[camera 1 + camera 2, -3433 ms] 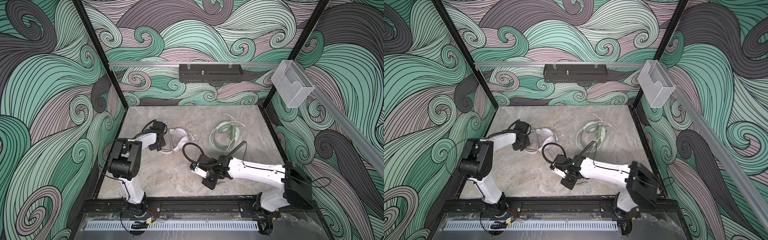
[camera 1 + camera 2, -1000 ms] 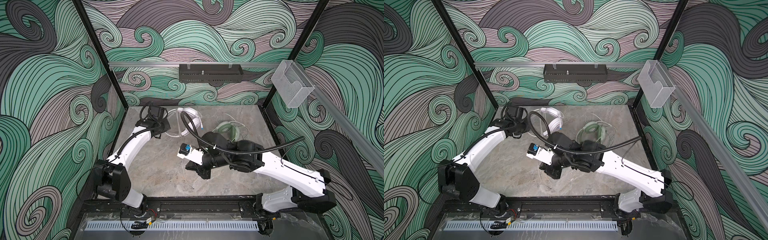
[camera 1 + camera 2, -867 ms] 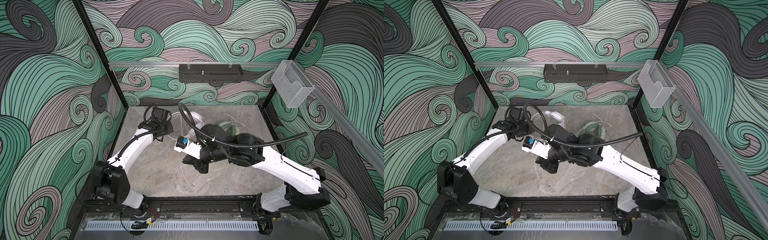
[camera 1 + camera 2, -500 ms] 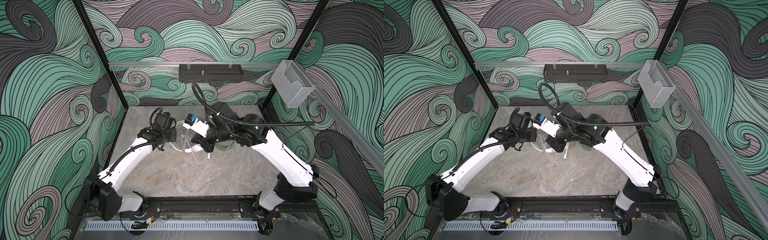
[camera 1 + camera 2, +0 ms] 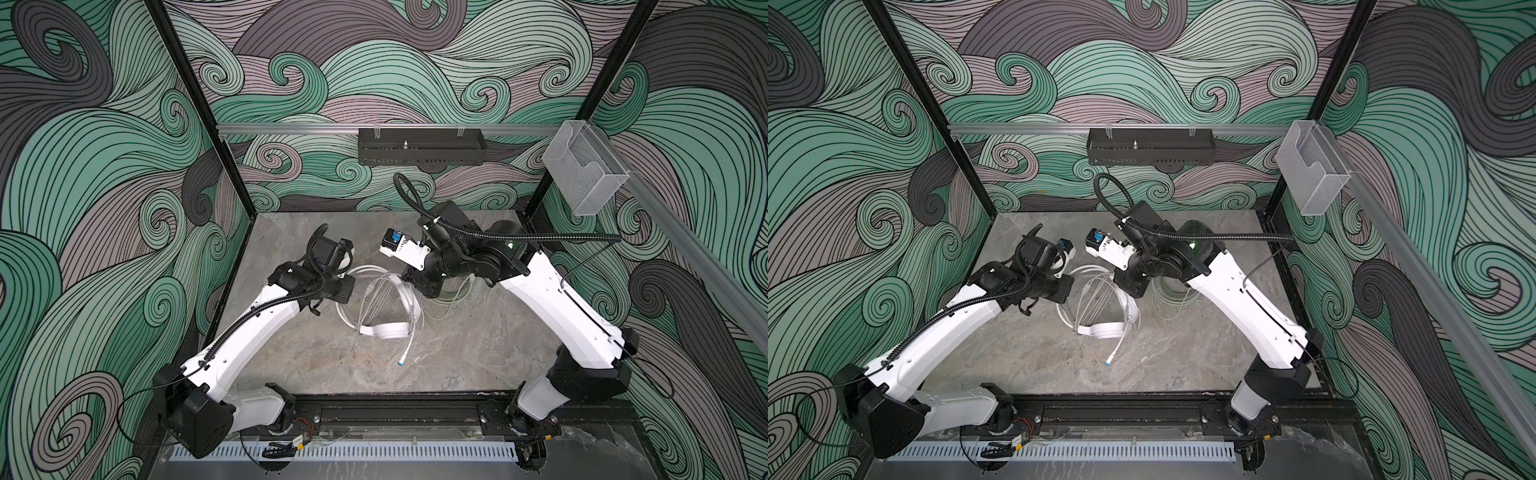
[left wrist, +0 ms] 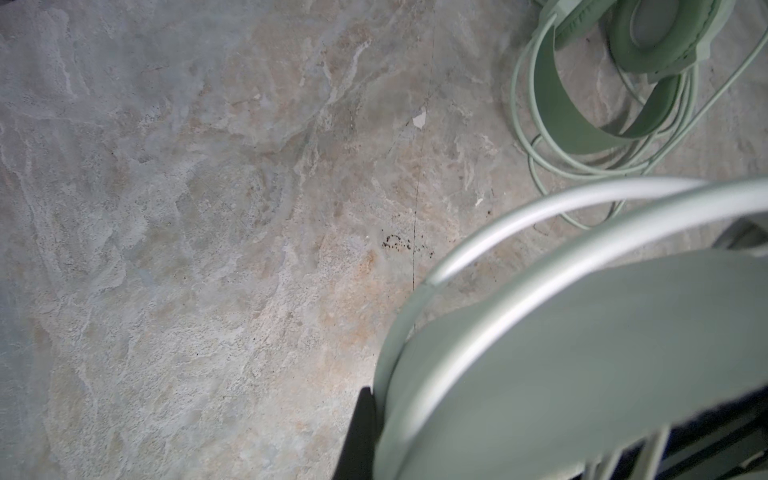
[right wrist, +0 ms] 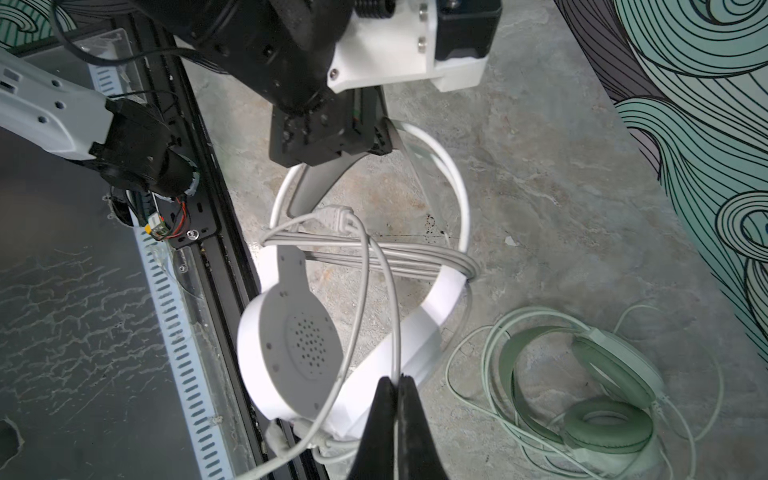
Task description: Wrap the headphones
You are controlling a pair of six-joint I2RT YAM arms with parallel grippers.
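The white headphones (image 5: 384, 330) (image 5: 1106, 330) hang above the table's middle, with one round earcup (image 7: 297, 357) facing the right wrist camera. My left gripper (image 5: 345, 287) (image 5: 1066, 289) (image 7: 376, 139) is shut on their headband (image 6: 582, 353). Only one dark finger (image 6: 360, 436) shows beside the band. Several turns of the white cable (image 7: 374, 253) cross the headband. My right gripper (image 7: 397, 380) (image 5: 428, 289) (image 5: 1136, 291) is shut on a strand of that cable. The plug end (image 5: 402, 362) dangles toward the front. The mint green headphones (image 7: 606, 419) (image 6: 648, 41) lie on the table under the right arm, their cable loose.
The marble table (image 5: 291, 365) is walled on three sides. A black tray (image 5: 419, 145) hangs on the back rail and a white mesh box (image 5: 584, 174) by the right post. A black rail (image 5: 395, 409) runs along the front edge.
The right gripper has carried the cable from the front middle up and back over the white headphones. The left arm has brought the headset from the back left toward the middle.
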